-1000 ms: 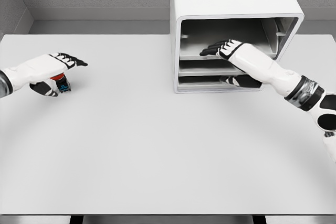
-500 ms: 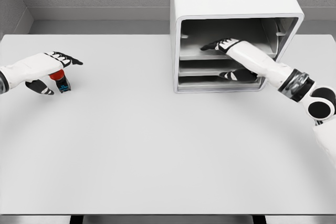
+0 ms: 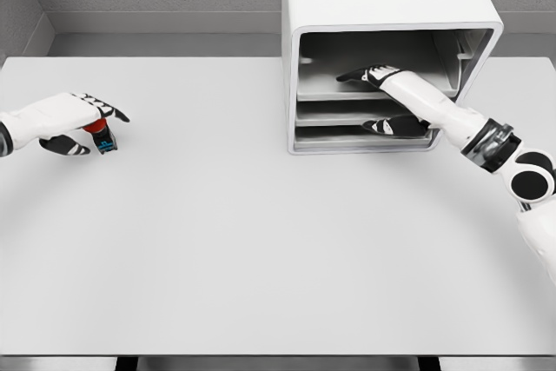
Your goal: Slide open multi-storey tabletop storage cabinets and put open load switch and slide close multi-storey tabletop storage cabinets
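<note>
Head view: white table (image 3: 261, 241), grey walls behind. White storage cabinet (image 3: 382, 6) sits at the table's far right, front open, stacked shelves (image 3: 326, 115) visible inside.

Left hand (image 3: 74, 119) at the far left edge of the table, arm entering from the left. Load switch (image 3: 102, 138), small, red top and dark body with a blue mark, sits on the table right under the palm, between thumb and fingers. Fingers curl loosely over it and thumb is below; contact looks likely but a firm grasp cannot be confirmed. Switch is well apart from the cabinet.

Right hand (image 3: 375, 76) reaches into the cabinet's upper compartment, fingers extended flat over the top shelf, thumb below it. Dark shape under the forearm is the hand's own thumb.
</note>
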Action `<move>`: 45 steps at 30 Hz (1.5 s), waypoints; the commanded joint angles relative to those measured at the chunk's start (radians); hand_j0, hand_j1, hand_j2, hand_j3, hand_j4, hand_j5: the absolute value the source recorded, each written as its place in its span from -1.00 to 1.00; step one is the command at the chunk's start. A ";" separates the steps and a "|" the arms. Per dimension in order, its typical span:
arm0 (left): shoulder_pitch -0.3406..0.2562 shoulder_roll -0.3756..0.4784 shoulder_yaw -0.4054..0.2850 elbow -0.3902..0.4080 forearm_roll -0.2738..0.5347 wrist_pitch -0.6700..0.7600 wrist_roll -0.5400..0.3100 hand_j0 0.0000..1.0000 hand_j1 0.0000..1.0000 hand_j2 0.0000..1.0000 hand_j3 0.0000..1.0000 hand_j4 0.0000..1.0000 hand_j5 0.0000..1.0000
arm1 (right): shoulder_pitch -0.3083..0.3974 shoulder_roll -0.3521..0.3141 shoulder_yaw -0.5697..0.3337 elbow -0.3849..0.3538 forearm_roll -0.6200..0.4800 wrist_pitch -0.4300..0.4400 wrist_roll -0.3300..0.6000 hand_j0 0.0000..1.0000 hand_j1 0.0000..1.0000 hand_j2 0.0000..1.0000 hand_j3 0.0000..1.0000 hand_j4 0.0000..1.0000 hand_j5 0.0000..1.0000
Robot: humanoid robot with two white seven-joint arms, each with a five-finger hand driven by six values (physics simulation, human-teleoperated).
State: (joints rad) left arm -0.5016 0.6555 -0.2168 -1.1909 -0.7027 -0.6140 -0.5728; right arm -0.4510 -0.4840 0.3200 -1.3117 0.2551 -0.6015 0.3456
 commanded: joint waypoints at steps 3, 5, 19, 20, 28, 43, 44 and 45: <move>0.000 0.001 -0.004 0.001 0.006 0.003 0.002 0.38 0.38 0.38 0.38 0.38 0.38 | 0.003 -0.025 -0.004 -0.026 0.107 -0.009 0.050 0.65 0.65 0.65 0.65 0.65 0.65; 0.000 0.001 -0.004 0.001 0.006 0.003 0.004 0.34 0.34 0.34 0.34 0.34 0.34 | 0.008 -0.033 -0.004 -0.028 0.105 -0.009 0.050 0.65 0.65 0.65 0.65 0.65 0.65; 0.000 0.003 -0.003 0.001 0.006 0.003 0.005 -0.05 -0.05 -0.05 -0.05 -0.05 -0.05 | 0.061 -0.117 -0.018 -0.106 0.096 -0.009 0.042 0.68 0.68 0.68 0.68 0.68 0.68; 0.000 0.003 -0.003 0.001 0.006 0.003 0.005 -0.08 -0.08 -0.08 -0.08 -0.08 -0.08 | 0.068 -0.125 -0.018 -0.127 0.096 -0.009 0.042 0.68 0.68 0.68 0.68 0.68 0.68; -0.009 0.003 0.007 -0.012 0.008 0.003 0.005 -0.20 -0.20 -0.20 -0.20 -0.20 -0.20 | 0.117 -0.153 -0.067 -0.184 0.095 -0.009 0.042 0.68 0.68 0.68 0.68 0.68 0.68; -0.017 0.003 0.008 -0.079 0.014 0.003 0.005 -0.23 -0.23 -0.23 -0.23 -0.23 -0.23 | 0.181 -0.192 -0.116 -0.264 0.087 -0.009 0.038 0.70 0.70 0.70 0.70 0.70 0.70; -0.017 0.003 0.008 -0.079 0.015 0.003 0.005 -0.23 -0.23 -0.23 -0.23 -0.23 -0.23 | 0.192 -0.191 -0.131 -0.267 0.087 -0.009 0.038 0.70 0.70 0.70 0.70 0.70 0.70; -0.017 0.003 0.008 -0.087 0.014 0.003 0.005 -0.23 -0.23 -0.23 -0.23 -0.23 -0.23 | 0.199 -0.192 -0.141 -0.290 0.087 -0.009 0.038 0.70 0.70 0.70 0.70 0.70 0.70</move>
State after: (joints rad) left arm -0.5185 0.6572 -0.2093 -1.2672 -0.6945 -0.6138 -0.5682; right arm -0.2454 -0.6720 0.1960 -1.5818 0.3503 -0.6132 0.3846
